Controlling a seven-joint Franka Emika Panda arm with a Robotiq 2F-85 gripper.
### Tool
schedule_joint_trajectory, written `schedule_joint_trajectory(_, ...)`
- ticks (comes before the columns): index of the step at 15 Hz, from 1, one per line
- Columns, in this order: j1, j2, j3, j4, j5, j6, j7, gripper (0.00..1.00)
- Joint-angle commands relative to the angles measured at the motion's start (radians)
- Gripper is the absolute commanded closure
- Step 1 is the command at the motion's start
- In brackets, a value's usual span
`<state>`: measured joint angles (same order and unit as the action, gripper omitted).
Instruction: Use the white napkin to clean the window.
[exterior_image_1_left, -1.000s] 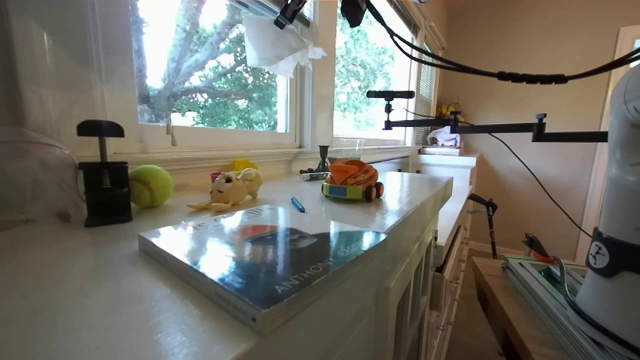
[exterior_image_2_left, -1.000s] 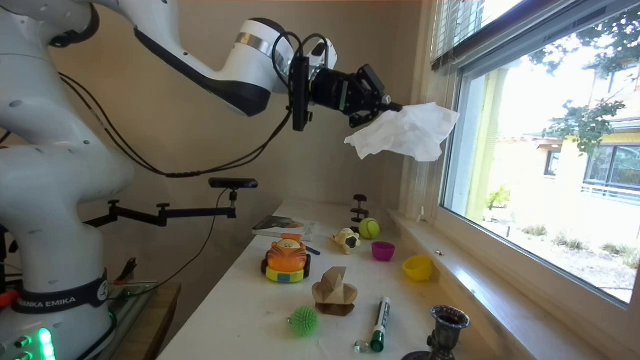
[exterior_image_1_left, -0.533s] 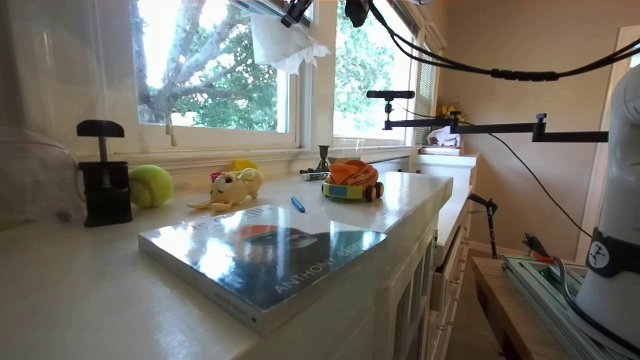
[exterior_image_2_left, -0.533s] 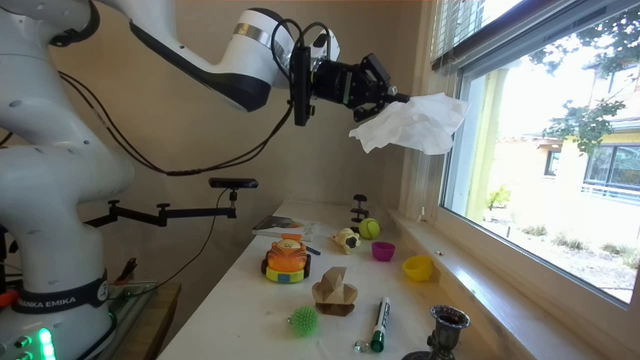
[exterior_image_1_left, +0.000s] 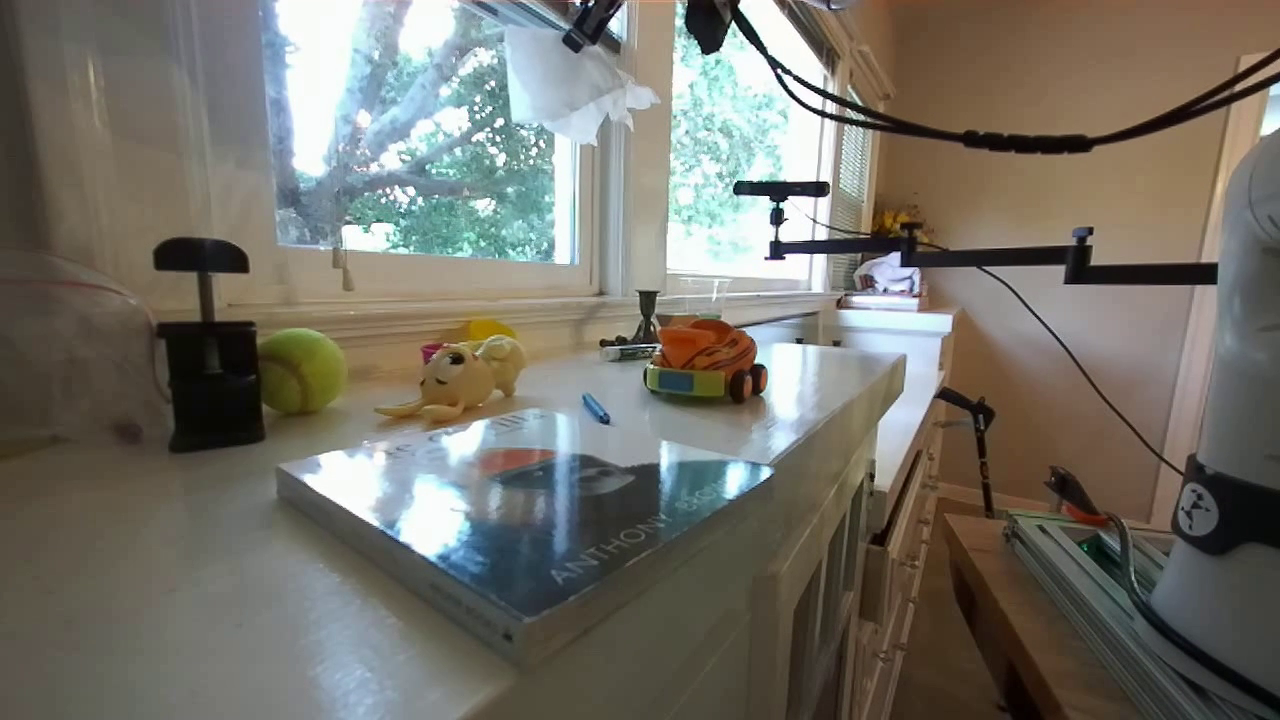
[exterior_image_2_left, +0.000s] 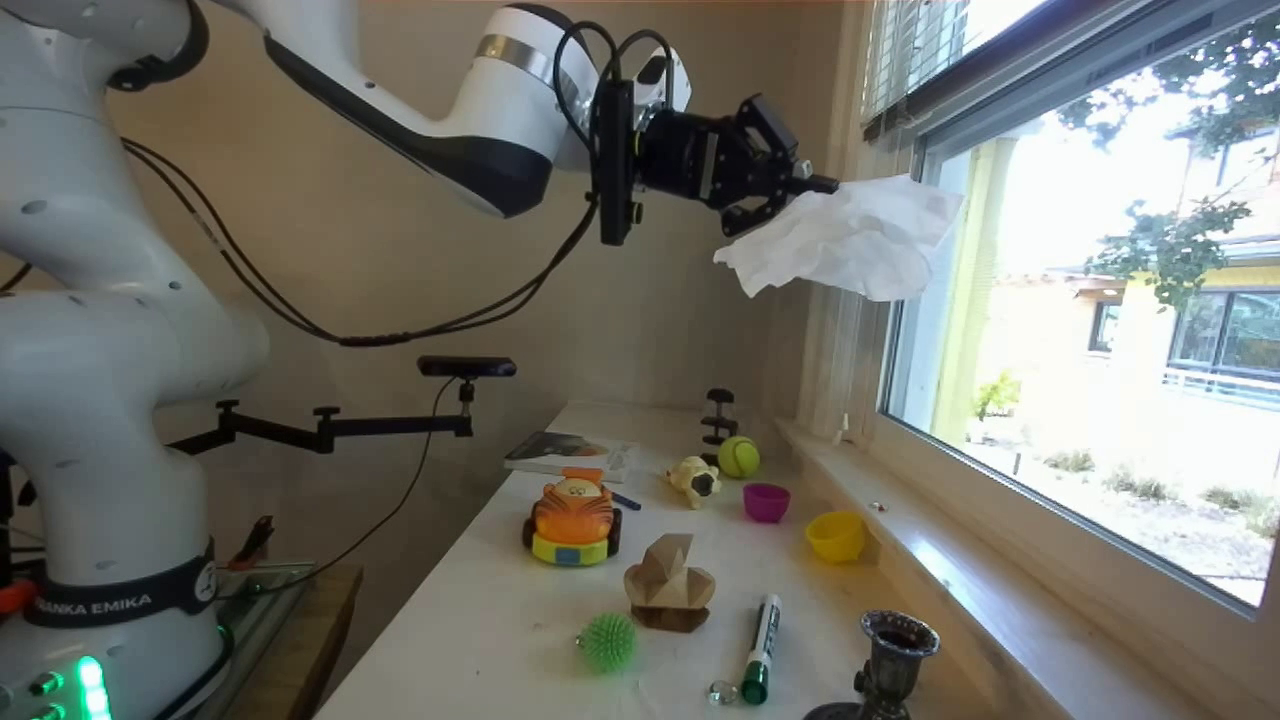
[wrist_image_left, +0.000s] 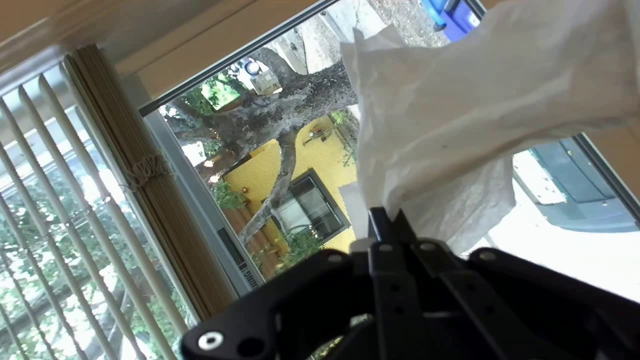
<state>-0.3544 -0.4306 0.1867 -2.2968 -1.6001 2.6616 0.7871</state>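
My gripper (exterior_image_2_left: 832, 186) is high above the counter, its fingers shut on the white napkin (exterior_image_2_left: 850, 240). The napkin is thin and wrinkled and droops loosely from the fingertips. Its far edge overlaps the window (exterior_image_2_left: 1110, 330) in an exterior view; whether cloth and glass touch I cannot tell. In the other outside picture the napkin (exterior_image_1_left: 575, 85) hangs before the right part of the window pane (exterior_image_1_left: 430, 170). Seen from the wrist, the gripper (wrist_image_left: 389, 216) comes in from below, and the napkin (wrist_image_left: 450, 105) spreads up and right, covering much of the window (wrist_image_left: 320, 145).
Folded blinds (wrist_image_left: 145, 175) border the window in the wrist view. Below, the white counter (exterior_image_2_left: 480, 620) bears a tiger toy car (exterior_image_2_left: 575, 522), a tennis ball (exterior_image_2_left: 739, 457), a yellow cup (exterior_image_2_left: 836, 537), a marker (exterior_image_2_left: 762, 650) and a candle holder (exterior_image_2_left: 895, 650). A book (exterior_image_1_left: 520, 510) lies there too.
Over the last second the gripper and napkin have risen and moved toward the window. The grip on the napkin has stayed the same, and the objects on the counter have not moved.
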Motion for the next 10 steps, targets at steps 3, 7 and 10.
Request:
schedule_joint_trajectory(3,-0.009,0.064,-0.007,0.071,-0.064,0.026,0.026,1.0)
schedule_joint_trajectory(7,-0.007,0.101,-0.007,0.105,-0.081,0.025,0.024,1.0)
schedule_joint_trajectory(10,-0.006,0.122,-0.007,0.126,-0.083,0.026,0.023,1.0)
